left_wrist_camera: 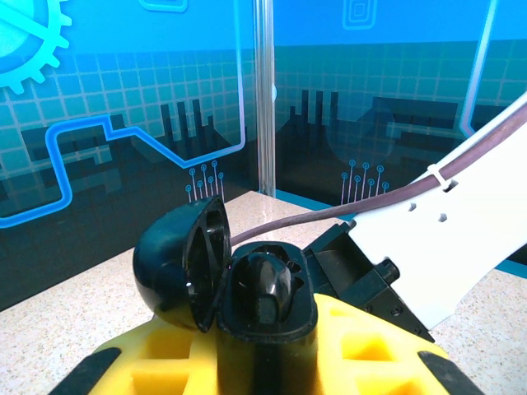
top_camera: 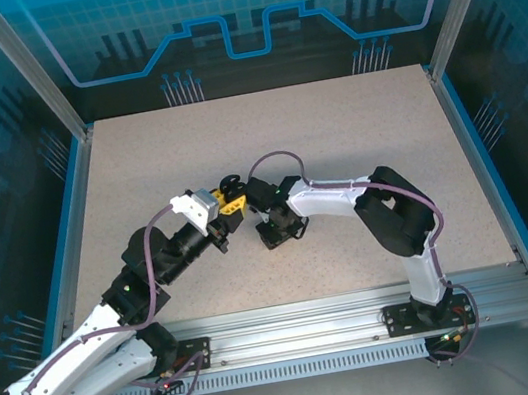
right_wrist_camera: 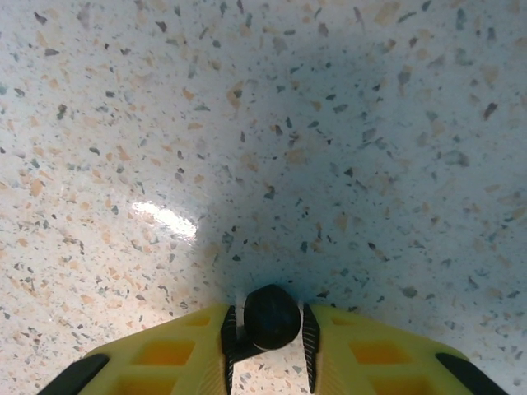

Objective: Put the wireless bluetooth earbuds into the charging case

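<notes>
The left pincer [left_wrist_camera: 265, 350] is squeezing the open black charging case [left_wrist_camera: 265, 292], its lid [left_wrist_camera: 175, 267] tipping back. The right pincer [right_wrist_camera: 268, 339] is open around a black earbud [right_wrist_camera: 272, 316] on the surface [right_wrist_camera: 329, 123]. I think it is needing slow, careful lining up with its hole.

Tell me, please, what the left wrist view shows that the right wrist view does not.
Left wrist: a glossy black round charging case, lid open, clamped in the left gripper, with the right arm's white link behind it. Right wrist: a tiny black earbud between the right gripper's open fingers. Both: yellow fingers and the speckled beige tabletop.
</notes>
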### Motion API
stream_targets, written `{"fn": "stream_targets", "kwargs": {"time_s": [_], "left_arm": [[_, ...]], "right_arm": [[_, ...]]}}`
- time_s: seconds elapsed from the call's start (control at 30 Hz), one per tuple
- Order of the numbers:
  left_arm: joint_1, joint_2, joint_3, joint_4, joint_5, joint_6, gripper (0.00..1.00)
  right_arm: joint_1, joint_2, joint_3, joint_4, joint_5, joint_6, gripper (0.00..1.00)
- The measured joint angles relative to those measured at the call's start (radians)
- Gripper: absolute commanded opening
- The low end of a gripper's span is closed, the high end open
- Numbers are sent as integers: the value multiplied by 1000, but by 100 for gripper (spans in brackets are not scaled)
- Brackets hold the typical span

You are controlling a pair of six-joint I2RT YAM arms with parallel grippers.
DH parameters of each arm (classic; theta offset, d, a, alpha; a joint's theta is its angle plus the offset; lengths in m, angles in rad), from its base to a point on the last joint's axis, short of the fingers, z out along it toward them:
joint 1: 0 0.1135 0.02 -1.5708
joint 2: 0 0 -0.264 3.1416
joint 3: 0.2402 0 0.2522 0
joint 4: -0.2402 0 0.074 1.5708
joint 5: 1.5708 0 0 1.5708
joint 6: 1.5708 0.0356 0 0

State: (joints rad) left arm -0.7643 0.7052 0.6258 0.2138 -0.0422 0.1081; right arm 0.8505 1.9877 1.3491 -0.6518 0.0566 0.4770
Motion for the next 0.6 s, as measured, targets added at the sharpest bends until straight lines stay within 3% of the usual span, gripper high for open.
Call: {"fn": "stream_targets", "kwargs": {"time_s": [0.6], "left_arm": [[0, 0, 0, 0, 0, 0, 0]], "right_arm": [[7, 42, 66, -67, 23, -18, 30]]}}
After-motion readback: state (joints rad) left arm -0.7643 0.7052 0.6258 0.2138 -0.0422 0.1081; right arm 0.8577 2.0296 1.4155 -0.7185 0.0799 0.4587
